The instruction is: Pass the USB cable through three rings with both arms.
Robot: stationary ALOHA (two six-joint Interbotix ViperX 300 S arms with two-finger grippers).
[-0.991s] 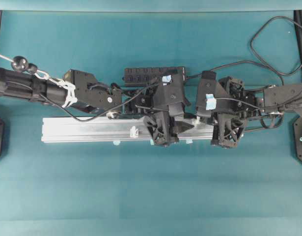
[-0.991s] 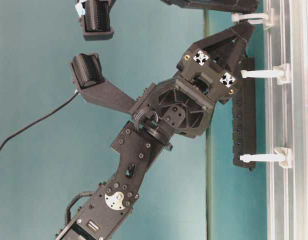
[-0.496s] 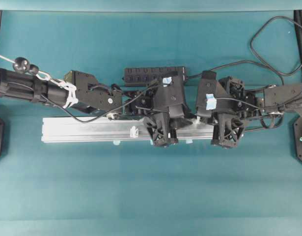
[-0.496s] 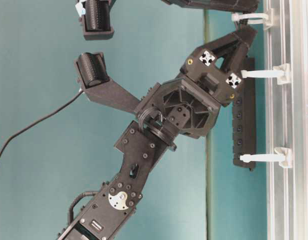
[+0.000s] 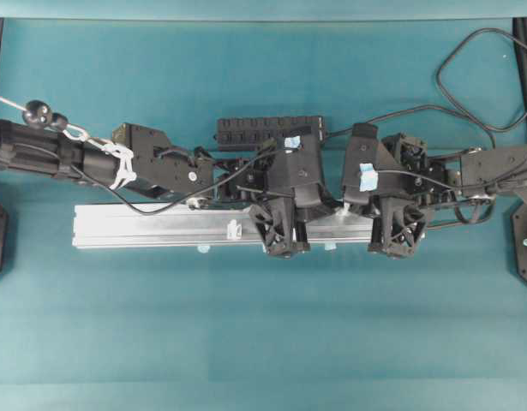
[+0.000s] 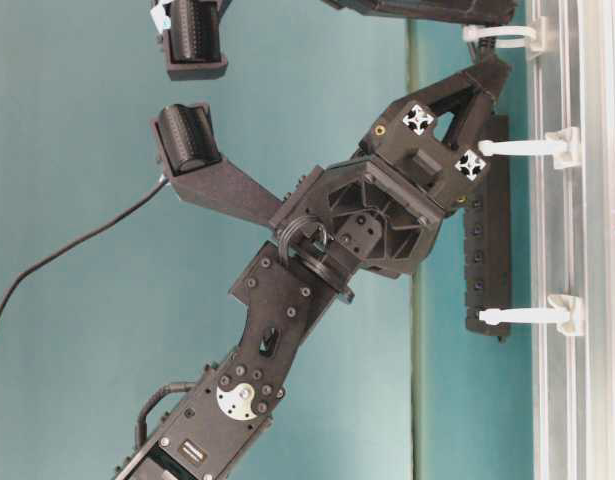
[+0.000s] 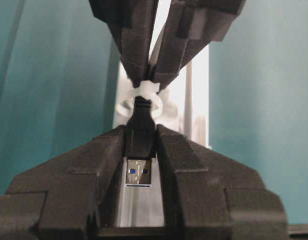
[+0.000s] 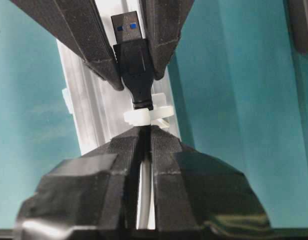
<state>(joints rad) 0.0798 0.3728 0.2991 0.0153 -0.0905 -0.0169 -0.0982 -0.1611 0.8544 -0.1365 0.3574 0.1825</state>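
The USB cable's black plug (image 7: 139, 137) is clamped between the jaws of my left gripper (image 7: 139, 131), its metal end toward the wrist camera. From the plug the cable runs through one white ring (image 7: 143, 90) on the rail. Just beyond that ring my right gripper (image 8: 143, 131) is shut on the cable. The right wrist view shows the same ring (image 8: 143, 116) with the plug (image 8: 129, 47) between the left fingers (image 8: 96, 45). In the table-level view three rings (image 6: 517, 148) stand along the rail. The left gripper (image 6: 479, 88) sits between the middle and far rings.
The long silver rail (image 5: 143, 227) lies across the teal table. A black hub strip (image 5: 267, 128) lies just behind it. The slack cable (image 5: 469, 51) loops at the back right. Another ring (image 5: 233, 229) stands free on the rail, left of both grippers.
My left gripper's jaws have closed from wide open onto the plug. The right gripper has stayed shut in place.
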